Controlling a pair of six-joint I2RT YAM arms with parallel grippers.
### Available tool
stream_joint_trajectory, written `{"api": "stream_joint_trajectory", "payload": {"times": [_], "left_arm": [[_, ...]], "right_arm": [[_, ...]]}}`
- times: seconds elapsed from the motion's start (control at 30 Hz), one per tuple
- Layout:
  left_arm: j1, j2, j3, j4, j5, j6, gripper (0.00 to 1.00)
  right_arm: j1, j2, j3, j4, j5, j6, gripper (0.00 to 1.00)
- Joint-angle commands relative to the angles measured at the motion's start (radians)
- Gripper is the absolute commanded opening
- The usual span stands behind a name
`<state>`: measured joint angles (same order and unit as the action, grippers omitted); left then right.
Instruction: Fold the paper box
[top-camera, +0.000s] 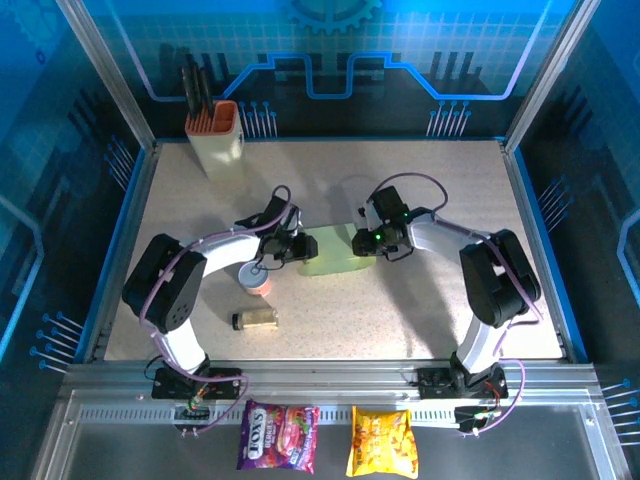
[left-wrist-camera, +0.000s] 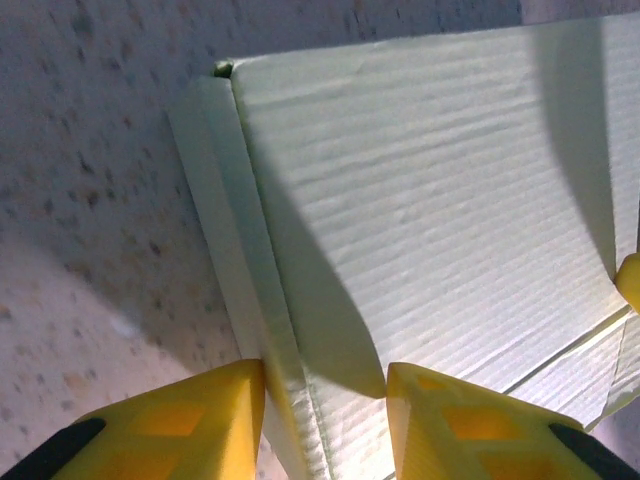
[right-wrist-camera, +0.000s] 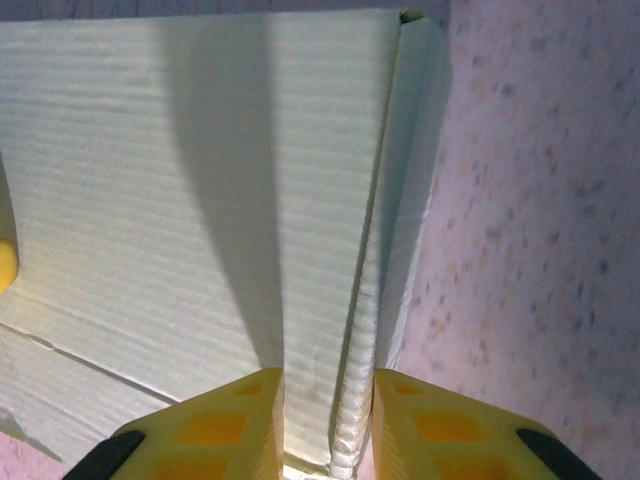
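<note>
The paper box (top-camera: 331, 252) is pale green card and lies at mid-table between both grippers. My left gripper (top-camera: 297, 247) is at the box's left end. In the left wrist view the left gripper (left-wrist-camera: 325, 400) straddles the folded-up side wall of the box (left-wrist-camera: 420, 200). The outer yellow finger (left-wrist-camera: 190, 420) touches the wall, while the inner finger (left-wrist-camera: 470, 425) stands a little off it over the base panel. My right gripper (top-camera: 368, 240) is at the box's right end. In the right wrist view the right gripper (right-wrist-camera: 328, 420) is pinched close around the creased side wall (right-wrist-camera: 360, 300).
A cream knife holder (top-camera: 217, 140) with an orange rim stands at the back left. A small pink cup (top-camera: 259, 281) and a lying bottle (top-camera: 256, 320) sit near the left arm. Two snack packets (top-camera: 277, 436) (top-camera: 381, 442) lie below the table's front rail.
</note>
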<state>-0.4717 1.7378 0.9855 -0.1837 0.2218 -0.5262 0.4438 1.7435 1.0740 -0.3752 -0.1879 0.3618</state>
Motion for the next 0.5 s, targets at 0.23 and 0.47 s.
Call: {"api": "stream_joint_trajectory", "payload": {"times": [0.23, 0.47], "left_arm": [[-0.119, -0.137, -0.161, -0.033, 0.052, -0.075, 0.40], [-0.104, -0.216, -0.157, -0.121, -0.052, 0.014, 0.48]], "right_arm": [[0.084, -0.162, -0.144, -0.115, 0.016, -0.003, 0.25], [0.082, -0.195, -0.119, -0.142, 0.076, -0.035, 0.40]]}}
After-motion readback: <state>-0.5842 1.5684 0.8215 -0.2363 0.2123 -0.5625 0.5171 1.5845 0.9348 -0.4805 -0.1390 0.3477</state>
